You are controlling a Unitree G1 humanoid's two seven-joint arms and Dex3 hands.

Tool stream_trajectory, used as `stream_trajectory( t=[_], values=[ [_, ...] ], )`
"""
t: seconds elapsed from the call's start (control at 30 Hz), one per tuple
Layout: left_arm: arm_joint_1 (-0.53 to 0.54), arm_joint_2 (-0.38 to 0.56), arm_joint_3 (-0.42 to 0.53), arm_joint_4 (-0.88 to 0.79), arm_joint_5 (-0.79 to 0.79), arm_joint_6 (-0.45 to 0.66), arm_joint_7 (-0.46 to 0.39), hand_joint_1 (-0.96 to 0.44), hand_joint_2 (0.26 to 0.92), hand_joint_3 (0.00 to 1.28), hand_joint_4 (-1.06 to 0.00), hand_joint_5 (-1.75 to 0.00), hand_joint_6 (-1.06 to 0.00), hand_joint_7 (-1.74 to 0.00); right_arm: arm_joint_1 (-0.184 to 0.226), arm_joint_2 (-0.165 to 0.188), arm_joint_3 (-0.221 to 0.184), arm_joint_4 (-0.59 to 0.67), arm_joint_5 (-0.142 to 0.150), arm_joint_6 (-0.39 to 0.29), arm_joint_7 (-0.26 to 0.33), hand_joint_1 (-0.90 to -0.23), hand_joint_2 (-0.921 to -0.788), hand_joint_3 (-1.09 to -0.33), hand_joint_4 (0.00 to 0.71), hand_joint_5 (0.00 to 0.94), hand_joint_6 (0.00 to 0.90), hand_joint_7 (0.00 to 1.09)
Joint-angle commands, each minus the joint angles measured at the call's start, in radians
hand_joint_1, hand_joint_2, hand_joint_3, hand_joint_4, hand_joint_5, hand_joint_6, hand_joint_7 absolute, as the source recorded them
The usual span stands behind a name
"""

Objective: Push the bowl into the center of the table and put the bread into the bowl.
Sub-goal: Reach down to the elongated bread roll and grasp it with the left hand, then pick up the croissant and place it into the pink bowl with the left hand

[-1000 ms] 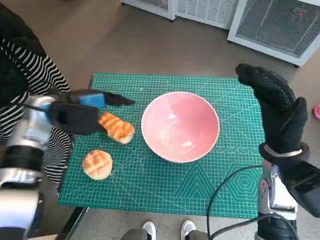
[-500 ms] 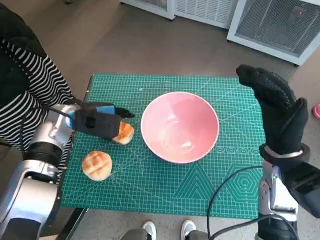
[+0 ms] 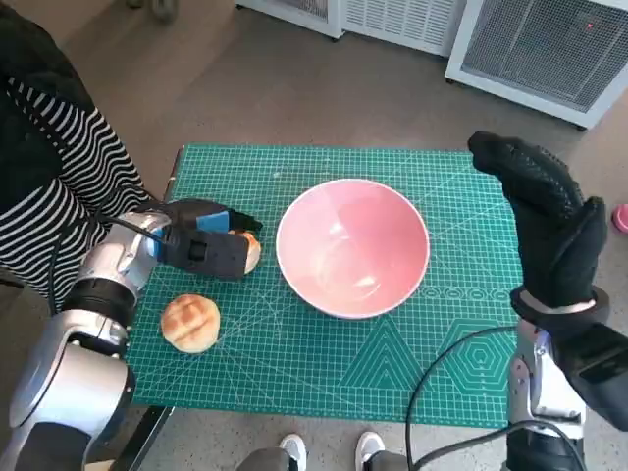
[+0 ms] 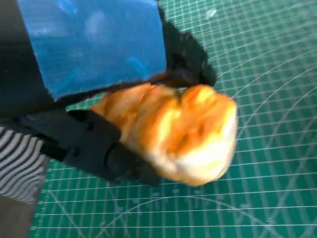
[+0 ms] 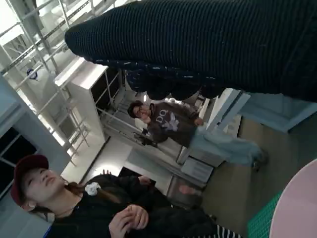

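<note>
The left hand (image 3: 208, 251) holds the bread (image 4: 185, 134) between its fingers, just beside the bowl (image 3: 353, 247). The right hand (image 3: 546, 218) is raised with fingers straight, holding nothing.

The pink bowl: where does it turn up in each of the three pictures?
Head view: the pink bowl sits mid-table on the green mat.
Left wrist view: not in it; the left hand and a bread roll fill the frame.
Right wrist view: only a pink rim sliver at one corner.
Shared landmark: the green mat.
</note>
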Motion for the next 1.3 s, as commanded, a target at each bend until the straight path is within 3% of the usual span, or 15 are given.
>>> stream_trajectory(
  t=[0.03,0.1,0.27,0.57,0.8,1.03,1.3],
  values=[
    [-0.02,0.025,-0.014,0.001,0.015,-0.024,-0.012,-0.06,0.915,0.11,-0.68,-0.85,-0.58,-1.18,0.02,-0.003,-0.002,0.001,-0.005,0.01,-0.009,-0.683,-0.921,-0.691,0.177,0.007,0.102,0.44],
    [-0.027,0.032,-0.01,-0.003,0.011,-0.032,-0.014,-0.02,0.918,0.09,-0.69,-1.01,-0.59,-1.22,0.019,-0.002,-0.002,0.004,-0.005,0.01,-0.01,-0.683,-0.921,-0.691,0.177,0.007,0.102,0.44],
    [-0.055,0.058,0.022,-0.021,-0.022,-0.065,-0.029,0.0,0.92,0.08,-0.68,-1.13,-0.61,-1.21,0.018,-0.002,-0.002,0.013,-0.002,0.006,-0.008,-0.684,-0.921,-0.691,0.178,0.006,0.102,0.44],
    [-0.084,0.129,0.202,-0.171,-0.216,-0.194,-0.105,0.0,0.92,0.04,-0.73,-1.1,-0.64,-1.17,0.019,-0.007,-0.006,0.012,0.013,0.012,0.0,-0.683,-0.921,-0.691,0.18,0.006,0.101,0.44],
    [-0.101,0.115,0.315,-0.319,-0.361,-0.246,-0.136,0.0,0.906,0.02,-0.8,-1.0,-0.69,-1.15,0.017,-0.011,-0.009,0.013,0.016,0.017,0.003,-0.683,-0.921,-0.691,0.181,0.006,0.1,0.44],
    [-0.101,0.058,0.347,-0.479,-0.432,-0.233,-0.154,0.0,0.902,0.01,-0.82,-0.99,-0.7,-1.12,0.017,-0.009,-0.007,0.02,0.017,0.012,0.006,-0.684,-0.921,-0.691,0.182,0.005,0.1,0.45],
    [-0.104,-0.032,0.299,-0.577,-0.396,-0.219,-0.14,0.0,0.908,0.02,-0.79,-1.01,-0.69,-1.14,0.02,-0.006,-0.005,0.025,0.024,0.011,0.01,-0.684,-0.921,-0.69,0.185,0.006,0.1,0.45]
  ],
)
